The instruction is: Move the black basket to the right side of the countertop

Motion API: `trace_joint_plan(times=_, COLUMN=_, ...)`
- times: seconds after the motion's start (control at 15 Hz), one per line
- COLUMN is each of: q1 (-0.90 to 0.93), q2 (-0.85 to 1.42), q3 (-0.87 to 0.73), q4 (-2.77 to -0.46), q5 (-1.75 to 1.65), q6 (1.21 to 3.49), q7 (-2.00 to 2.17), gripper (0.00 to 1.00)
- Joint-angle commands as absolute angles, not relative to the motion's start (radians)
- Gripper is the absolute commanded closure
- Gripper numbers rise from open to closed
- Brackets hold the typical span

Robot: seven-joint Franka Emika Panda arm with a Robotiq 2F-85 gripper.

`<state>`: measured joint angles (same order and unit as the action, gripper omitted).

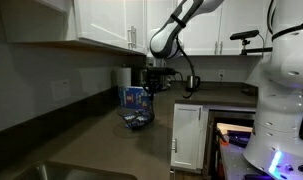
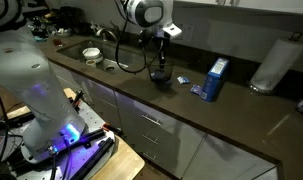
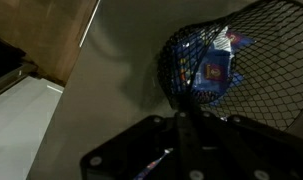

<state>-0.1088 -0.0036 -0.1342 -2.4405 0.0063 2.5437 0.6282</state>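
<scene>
Countertop (image 2: 241,112) carries black basket (image 2: 161,79) midway between front and back edges, blue box (image 2: 217,80) near; gripper (image 2: 159,64) clamped on the rim; probably just past grasp stage, next carry toward right end.

the black basket (image 1: 138,120) is a round, bowl-shaped piece of black wire mesh with a thin rim and see-through sides. in both exterior views it stands upright, mouth up, over the middle stretch of the countertop (image 1: 86,140). whether it rests on the surface or hangs just above it cannot be told. in the wrist view its mesh fills the 2 o'clock part of the frame. the countertop is long, smooth and dark grey-brown, with a matching dark backsplash.
</scene>
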Motion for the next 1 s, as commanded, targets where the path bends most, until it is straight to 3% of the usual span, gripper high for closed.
trace_joint_plan(times=0.0, q1=-0.132, q2=-0.001, q3=-0.148, q4=-2.389, q5=0.001, q6=2.502, q7=0.678, gripper=0.99)
trace_joint_plan(times=0.93, q1=-0.201, q2=0.064, q3=-0.248, q4=-2.347, q5=-0.083, q6=2.574, q7=1.019, gripper=0.99)
